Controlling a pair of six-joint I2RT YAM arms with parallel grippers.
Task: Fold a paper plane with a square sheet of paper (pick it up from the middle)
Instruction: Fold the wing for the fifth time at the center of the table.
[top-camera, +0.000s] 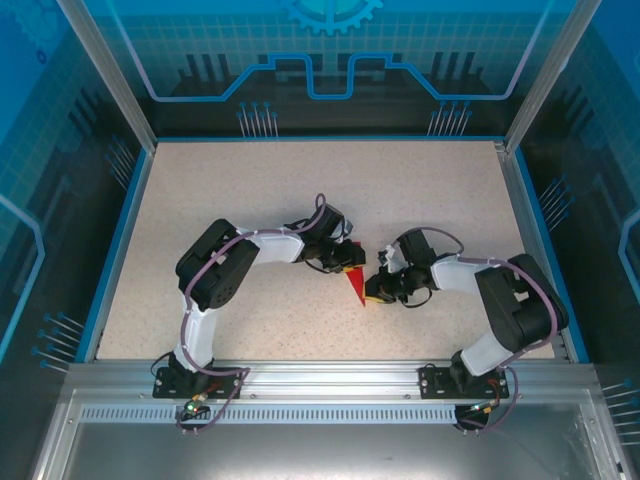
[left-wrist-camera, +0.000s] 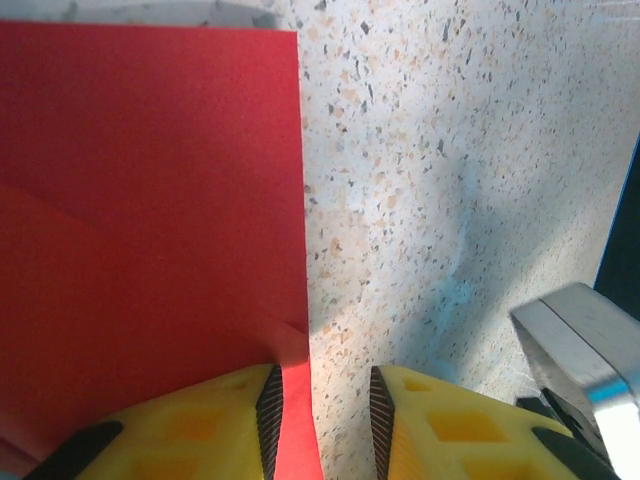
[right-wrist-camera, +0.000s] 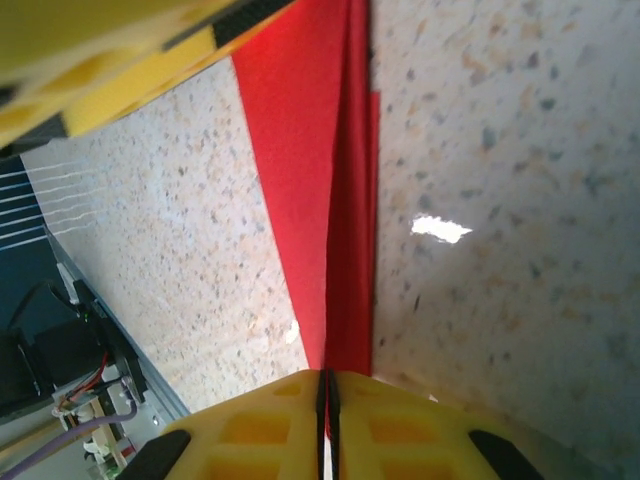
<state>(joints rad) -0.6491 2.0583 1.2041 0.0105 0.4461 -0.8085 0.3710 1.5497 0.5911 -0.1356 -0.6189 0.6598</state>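
Top external view: at the middle of the speckled table (top-camera: 250, 190), my two arms meet over the red sheet of paper (top-camera: 355, 290), which lies as a pointed wedge with its tip toward the near edge. My right claw (top-camera: 377, 290) comes in from the right. Its wrist camera shows the yellow fingers pressed together on a doubled fold of the sheet, the crease running straight away from the pinch. My left claw (top-camera: 343, 262) sits at the wedge's far end with its fingers apart. In its wrist view one finger is over the red paper and the other over bare table, the sheet's straight edge passes between them, and nothing is gripped. By my reading, the first folds are made and the lengthwise crease is being set. The next move calls for the left claw to pin the sheet while the right works along the fold without tearing or dragging it.
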